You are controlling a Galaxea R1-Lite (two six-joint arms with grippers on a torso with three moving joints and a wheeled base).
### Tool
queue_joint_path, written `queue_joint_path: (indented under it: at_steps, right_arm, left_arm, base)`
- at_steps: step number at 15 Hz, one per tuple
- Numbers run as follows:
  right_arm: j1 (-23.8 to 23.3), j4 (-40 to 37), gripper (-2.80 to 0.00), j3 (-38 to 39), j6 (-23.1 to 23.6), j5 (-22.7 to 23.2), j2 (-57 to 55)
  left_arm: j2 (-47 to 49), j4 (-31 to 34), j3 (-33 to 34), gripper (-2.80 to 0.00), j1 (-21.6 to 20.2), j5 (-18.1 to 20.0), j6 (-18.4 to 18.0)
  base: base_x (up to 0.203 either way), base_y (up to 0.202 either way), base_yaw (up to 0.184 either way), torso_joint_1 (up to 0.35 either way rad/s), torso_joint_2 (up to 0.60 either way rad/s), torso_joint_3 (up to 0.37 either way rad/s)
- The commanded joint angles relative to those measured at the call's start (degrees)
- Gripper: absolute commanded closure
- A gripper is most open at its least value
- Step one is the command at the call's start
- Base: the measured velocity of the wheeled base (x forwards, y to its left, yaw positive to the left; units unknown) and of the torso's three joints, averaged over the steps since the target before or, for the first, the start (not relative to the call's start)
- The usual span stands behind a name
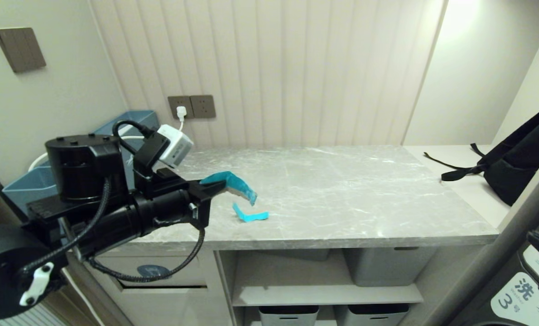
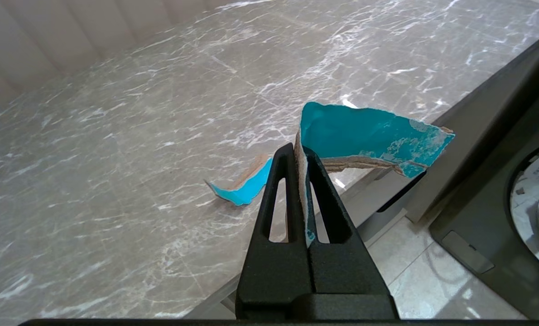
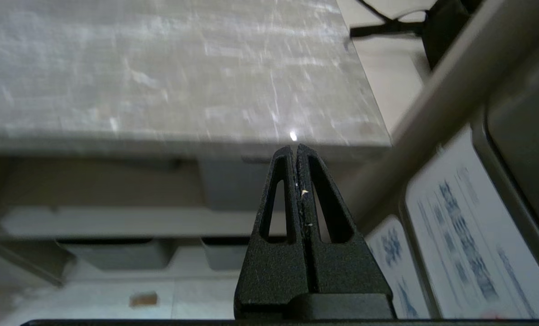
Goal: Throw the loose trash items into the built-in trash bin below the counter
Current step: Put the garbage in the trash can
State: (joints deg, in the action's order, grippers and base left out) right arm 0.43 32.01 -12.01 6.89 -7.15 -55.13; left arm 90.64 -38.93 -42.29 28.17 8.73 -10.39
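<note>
A home laundry nook is showing here: a marble-look counter [image 1: 342, 190] is running along a panelled wall with sockets [image 1: 191, 107], grey tubs [image 1: 387, 265] are sitting on shelves beneath, and a front-loading washing machine [image 2: 514, 217] is standing at the right, a black backpack [image 1: 518, 158] lying beyond.

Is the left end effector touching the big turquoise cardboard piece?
Touching. The left wrist view shows the left end effector shut on the turquoise cardboard piece, its edge pinched between the fingers, above the counter.
</note>
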Motion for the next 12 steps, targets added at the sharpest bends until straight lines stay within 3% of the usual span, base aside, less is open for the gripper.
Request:
queue_joint_path:
  at_steps: [1,4,6,8,10,12]
  right_arm:
    - [-0.9,-1.8,0.00,6.6,1.0,0.2,14.0]
    - [-1.3,-21.3,0.00,8.7,2.2,3.0,33.6]
    - [-1.3,-33.7,0.00,8.1,0.8,5.6,45.2]
    - [-1.1,-38.8,0.00,7.9,-1.6,6.6,54.0]
    - [-0.9,-41.8,0.00,7.9,-6.9,5.7,55.3]
    - [-0.9,-42.4,0.00,7.9,-7.6,5.4,55.0]
  left_arm:
    - [-1.5,-0.2,0.9,0.00,-0.5,0.1,-0.1]
    - [-4.4,-0.1,3.8,0.00,-1.2,-0.4,-0.1]
    - [-8.6,0.1,7.2,0.00,-2.6,-3.5,0.2]
    - [-16.1,0.4,13.2,0.00,-4.6,-5.5,2.2]
    - [-24.1,0.5,20.4,0.00,-5.7,-6.4,3.6]
    - [-29.6,0.6,24.8,0.00,-7.2,-7.6,4.9]
  base:
    - [0.000,0.000,0.000,0.000,0.00,0.000]
    - [0.000,0.000,0.000,0.000,0.00,0.000]
    - [0.000,0.000,0.000,0.000,0.00,0.000]
    - [0.000,0.000,0.000,0.000,0.00,0.000]
    - [0.000,0.000,0.000,0.000,0.00,0.000]
    - [0.000,0.000,0.000,0.000,0.00,0.000]
